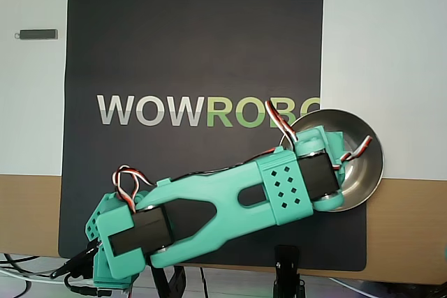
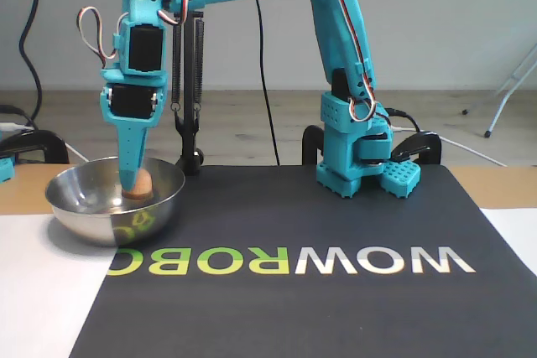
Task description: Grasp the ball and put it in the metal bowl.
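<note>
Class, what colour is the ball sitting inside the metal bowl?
Peach-orange; the ball shows best in the fixed view, inside the metal bowl.

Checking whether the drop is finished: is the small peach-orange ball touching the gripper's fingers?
Touching. The fixed view shows the teal fingers reaching down inside the shiny metal bowl with their tip against the ball, no gap visible.

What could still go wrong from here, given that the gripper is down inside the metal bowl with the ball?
1. In the fixed view, the gripper reaches into the metal bowl beside the ball; lifting out could catch the rim and tip or shift the bowl.
2. Whether the ball has been let go cannot be told; it might ride back up.
3. The bowl overhangs the mat edge, so a nudge could slide it.
</note>
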